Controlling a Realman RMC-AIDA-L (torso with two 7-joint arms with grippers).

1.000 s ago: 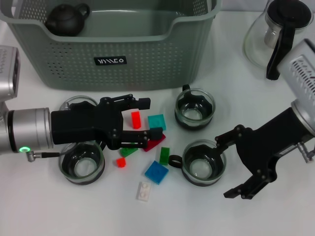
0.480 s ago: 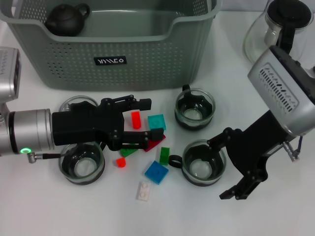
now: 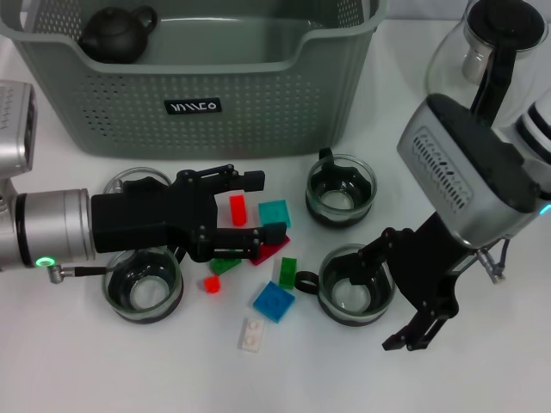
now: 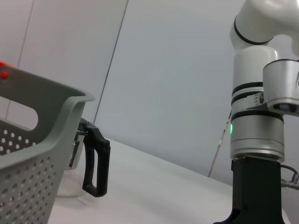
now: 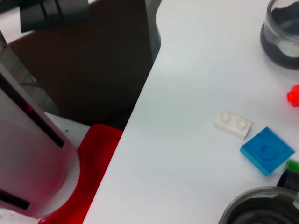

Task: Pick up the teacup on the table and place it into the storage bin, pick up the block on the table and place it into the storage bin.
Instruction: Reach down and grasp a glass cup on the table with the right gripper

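The grey-green storage bin point(image 3: 258, 95) stands at the back and holds a black teapot point(image 3: 116, 34). Several glass teacups sit in front of it: one by the bin point(image 3: 341, 189), one at front centre point(image 3: 355, 286), one at front left point(image 3: 142, 286). Coloured blocks lie between them: red point(image 3: 238, 209), teal point(image 3: 275, 212), blue point(image 3: 274, 301), white point(image 3: 251, 335). My left gripper point(image 3: 256, 206) is open well above the blocks. My right gripper point(image 3: 387, 297) is open at the right side of the front-centre teacup, one finger over its rim.
A glass pot with a black lid and handle point(image 3: 491, 52) stands at the back right. A fourth teacup point(image 3: 138, 182) is partly hidden behind my left gripper. The right wrist view shows the white block point(image 5: 232, 124), the blue block point(image 5: 267, 150) and the table's edge point(image 5: 140, 107).
My right arm has swung left and its gripper has closed in on the front-centre teacup. My left gripper and the blocks have not moved.
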